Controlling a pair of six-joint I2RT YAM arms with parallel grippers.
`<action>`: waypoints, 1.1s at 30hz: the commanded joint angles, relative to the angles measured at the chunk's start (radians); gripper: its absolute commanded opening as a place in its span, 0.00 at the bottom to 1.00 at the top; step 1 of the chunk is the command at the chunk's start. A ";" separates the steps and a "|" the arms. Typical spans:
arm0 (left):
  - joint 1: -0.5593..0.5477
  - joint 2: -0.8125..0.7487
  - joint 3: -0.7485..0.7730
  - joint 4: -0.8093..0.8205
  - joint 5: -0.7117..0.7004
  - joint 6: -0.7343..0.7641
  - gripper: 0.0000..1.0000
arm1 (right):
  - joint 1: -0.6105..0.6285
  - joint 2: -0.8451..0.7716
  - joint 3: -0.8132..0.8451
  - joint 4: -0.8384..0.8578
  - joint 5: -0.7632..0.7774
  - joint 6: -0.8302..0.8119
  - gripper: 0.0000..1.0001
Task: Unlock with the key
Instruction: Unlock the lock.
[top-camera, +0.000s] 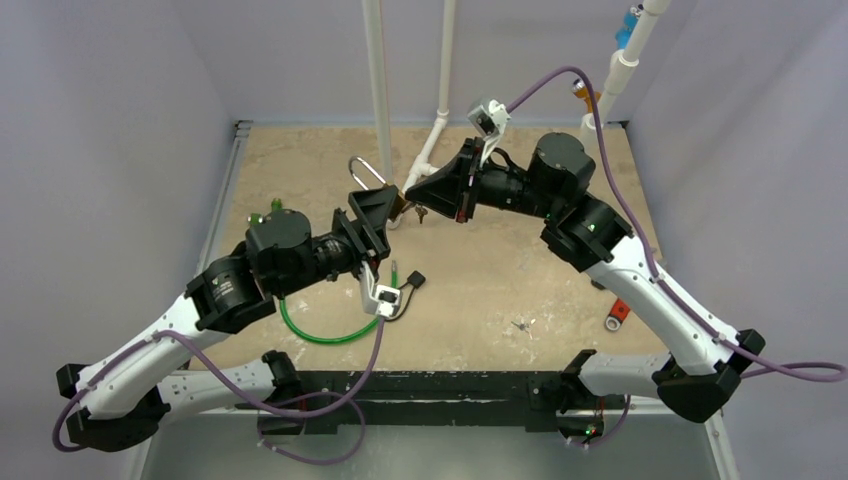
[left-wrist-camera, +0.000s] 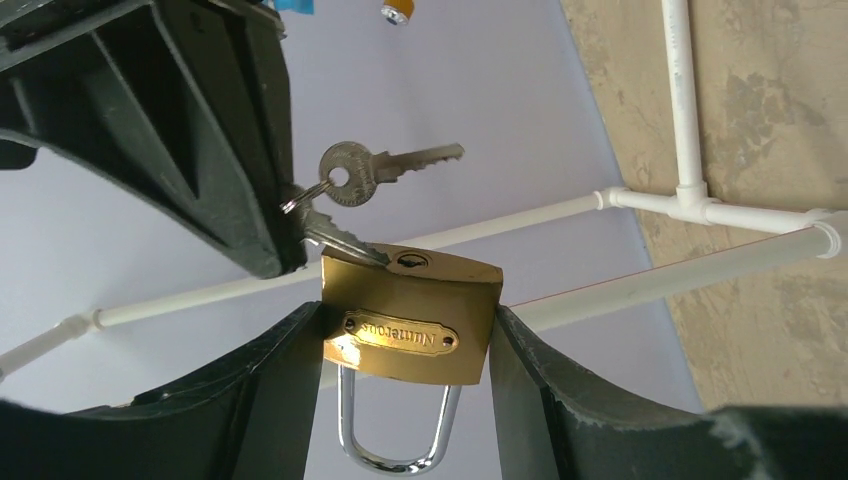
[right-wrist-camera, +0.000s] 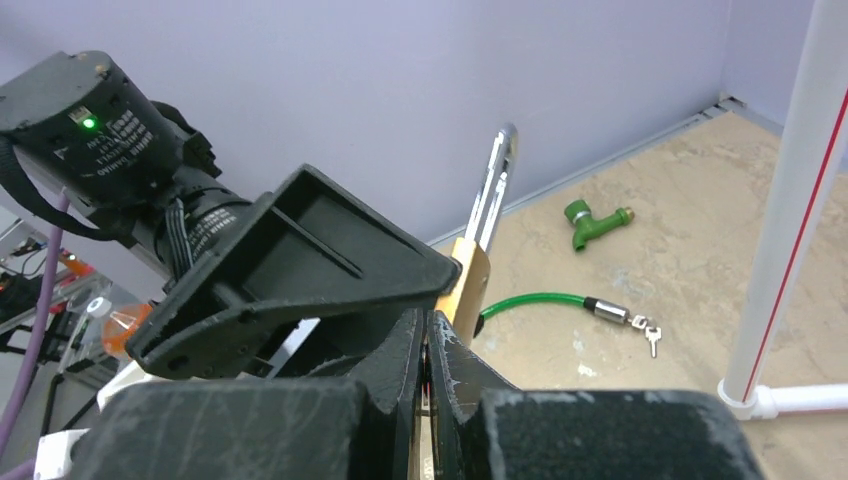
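Brass padlock (left-wrist-camera: 410, 325) sits clamped in the left gripper (top-camera: 375, 215) high above the counter; the right gripper (top-camera: 416, 191) pinches the key (left-wrist-camera: 342, 241), its tip at the keyhole.

On my table (top-camera: 500, 290) a green cable (top-camera: 320, 335) curls at 7 o'clock from the middle, with small keys (right-wrist-camera: 648, 332) at its metal end. A green tap fitting (right-wrist-camera: 592, 221) lies at 10 o'clock, white pipes (top-camera: 378, 90) rise at 12, and an orange-red piece (top-camera: 616, 315) sits at 4.
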 joint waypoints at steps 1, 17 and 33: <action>-0.012 -0.001 0.004 0.086 0.042 0.024 0.00 | 0.006 -0.002 0.008 0.111 0.003 0.016 0.00; -0.008 -0.022 -0.007 0.129 -0.007 -0.126 0.00 | 0.005 -0.150 -0.212 0.035 0.099 0.022 0.00; 0.023 0.003 0.101 0.105 -0.037 -0.482 0.00 | 0.006 -0.311 -0.395 0.203 0.303 0.010 0.00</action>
